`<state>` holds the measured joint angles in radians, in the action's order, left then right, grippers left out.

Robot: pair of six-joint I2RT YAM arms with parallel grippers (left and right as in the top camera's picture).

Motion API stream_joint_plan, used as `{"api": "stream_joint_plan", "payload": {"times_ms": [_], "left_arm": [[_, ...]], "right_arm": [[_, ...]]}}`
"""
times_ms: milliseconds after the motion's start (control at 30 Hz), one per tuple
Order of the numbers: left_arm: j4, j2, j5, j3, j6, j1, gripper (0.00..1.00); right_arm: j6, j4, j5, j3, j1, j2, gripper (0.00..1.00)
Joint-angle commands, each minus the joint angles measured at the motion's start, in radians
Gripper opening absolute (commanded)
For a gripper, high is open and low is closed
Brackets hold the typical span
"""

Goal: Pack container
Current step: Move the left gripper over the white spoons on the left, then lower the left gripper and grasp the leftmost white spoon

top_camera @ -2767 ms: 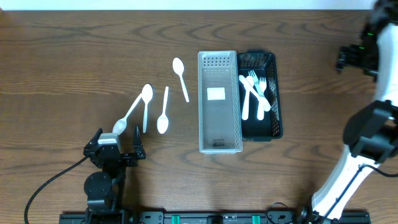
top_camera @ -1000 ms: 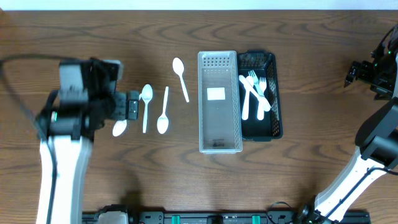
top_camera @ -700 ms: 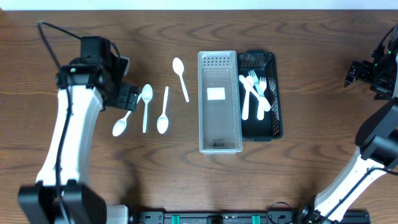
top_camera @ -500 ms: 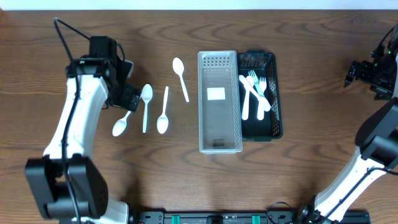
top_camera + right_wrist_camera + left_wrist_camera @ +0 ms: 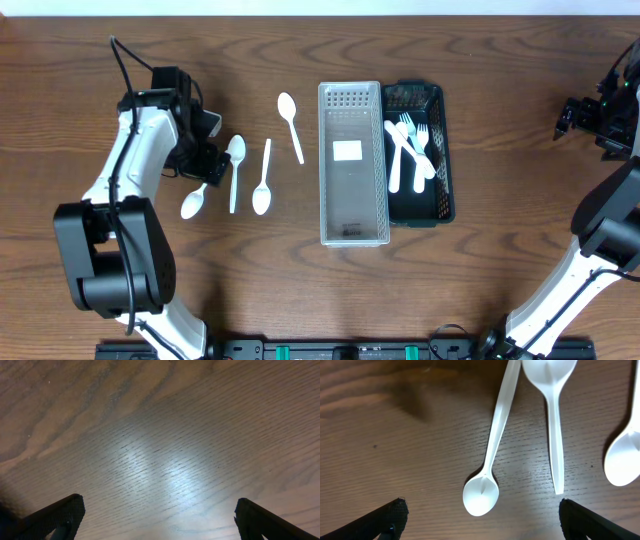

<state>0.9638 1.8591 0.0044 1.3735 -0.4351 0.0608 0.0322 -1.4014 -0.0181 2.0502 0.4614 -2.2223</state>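
Note:
Several white plastic spoons lie left of a gray empty container [image 5: 326, 190]. The leftmost spoon [image 5: 192, 206] shows in the left wrist view [image 5: 481, 496] with its bowl toward my fingers. A second spoon [image 5: 236, 152] [image 5: 554, 435] and a third spoon [image 5: 262, 199] [image 5: 621, 458] lie beside it, and a fourth spoon [image 5: 288, 107] lies farther back. My left gripper [image 5: 205, 165] [image 5: 480, 527] is open and empty just above the leftmost spoon. My right gripper [image 5: 570, 118] [image 5: 157, 522] is open and empty over bare wood at the far right.
A black tray [image 5: 446, 170] with white forks and spoons stands against the gray container's right side. The left arm reaches in from the front left. The right arm rises along the table's right edge.
The left arm swung up from the table's front edge to the spoons and has come down over the leftmost spoon. The right gripper shifted slightly, then stayed still.

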Motion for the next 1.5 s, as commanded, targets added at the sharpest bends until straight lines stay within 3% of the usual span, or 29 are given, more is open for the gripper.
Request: {"api": "stream_joint_plan", "payload": {"times_ms": [0,600,1467], "left_arm": [[-0.003,0.029,0.039,0.011,-0.005,0.015,0.98],[-0.043,0.167,0.052,0.011,-0.005,0.021,0.98],[-0.084,0.167,0.127,0.005,-0.006,0.082,0.98]], "right_arm": [[-0.014,-0.001,0.000,0.000,-0.003,0.006,0.99],[-0.014,-0.001,0.000,0.000,-0.002,0.006,0.98],[-0.014,-0.001,0.000,0.000,-0.002,0.006,0.99]]}}
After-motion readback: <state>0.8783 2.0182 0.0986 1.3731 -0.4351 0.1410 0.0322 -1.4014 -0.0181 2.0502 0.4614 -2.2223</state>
